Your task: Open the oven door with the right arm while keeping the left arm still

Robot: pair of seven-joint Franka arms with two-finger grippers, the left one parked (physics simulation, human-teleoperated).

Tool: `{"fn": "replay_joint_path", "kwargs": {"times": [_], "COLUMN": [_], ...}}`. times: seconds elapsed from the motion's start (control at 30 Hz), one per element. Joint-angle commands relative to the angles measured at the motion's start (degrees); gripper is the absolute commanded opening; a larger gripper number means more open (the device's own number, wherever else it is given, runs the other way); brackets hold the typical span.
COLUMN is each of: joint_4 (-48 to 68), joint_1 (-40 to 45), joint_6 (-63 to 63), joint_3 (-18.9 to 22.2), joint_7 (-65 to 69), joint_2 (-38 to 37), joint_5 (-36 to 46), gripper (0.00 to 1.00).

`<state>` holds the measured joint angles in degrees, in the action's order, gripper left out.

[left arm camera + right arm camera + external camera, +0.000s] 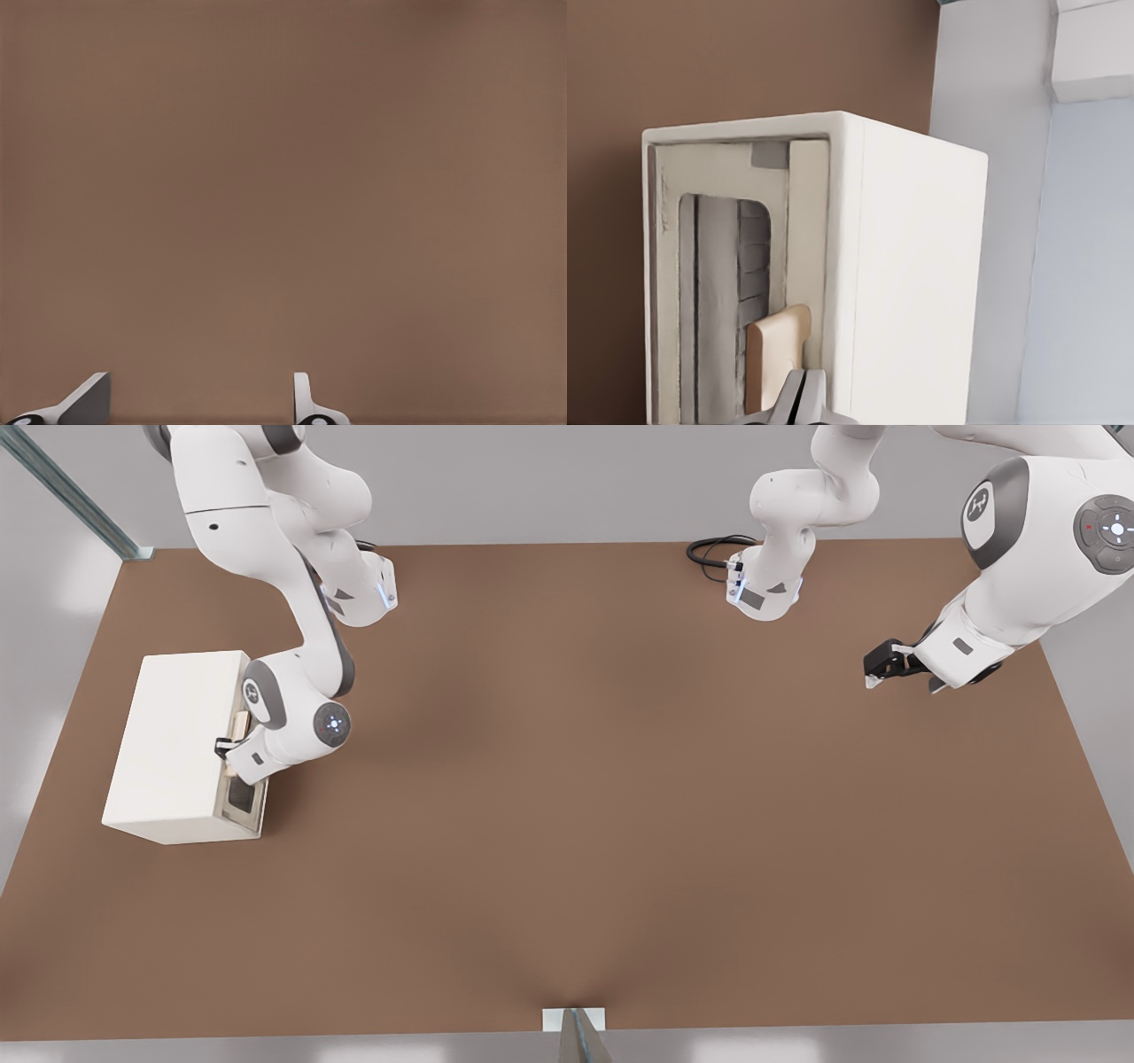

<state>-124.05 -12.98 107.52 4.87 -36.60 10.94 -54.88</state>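
Note:
The cream-white oven (177, 744) stands on the brown table at the front view's left. Its door (246, 802) faces the front view's right and lies flush with the oven's front. In the right wrist view the oven (912, 283) fills the middle, and its door (673, 292) shows a dark window and a tan handle (778, 350). My right arm bends down in front of the oven. Its gripper (223, 751) sits at the tan handle (239, 724). The gripper (804, 398) is shut, fingers pressed together right beside the handle's edge, with nothing seen between them.
The brown table (576, 779) stretches wide to the front view's right of the oven. The other arm's gripper (886, 666) hangs over the table's far right. A black cable (713, 549) coils at the back edge. A grey wall lies behind the oven.

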Motion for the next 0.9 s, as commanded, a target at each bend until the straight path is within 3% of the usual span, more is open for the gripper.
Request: {"fn": "replay_joint_path", "kwargs": {"times": [0.0, 0.57, 0.67, 0.73, 0.77, 0.8, 0.83, 0.87], "joint_4": [-0.05, -1.81, 0.2, 8.63, 15.65, 24.98, 34.12, 39.84], "joint_1": [-0.03, -2.4, -11.7, -18.92, -17.7, -12.43, -9.17, -7.85], "joint_6": [1.11, 0.41, -3.89, -10.22, -12.07, -16.02, -20.77, -21.22], "joint_3": [0.05, -0.48, -0.56, -0.48, -0.22, -0.21, -0.13, -0.04], "joint_7": [-5.32, -10.15, -16.56, -18.33, -4.06, 10.46, 25.43, 30.27], "joint_2": [0.04, 0.57, 2.68, 7.07, 6.64, 6.81, 7.25, 7.43], "joint_5": [-0.41, -0.32, 7.4, 17.86, 30.06, 36.14, 42.83, 43.89], "gripper": [0.21, 0.21, 0.21, 0.21, 0.42, 1.0, 1.0, 1.0]}}
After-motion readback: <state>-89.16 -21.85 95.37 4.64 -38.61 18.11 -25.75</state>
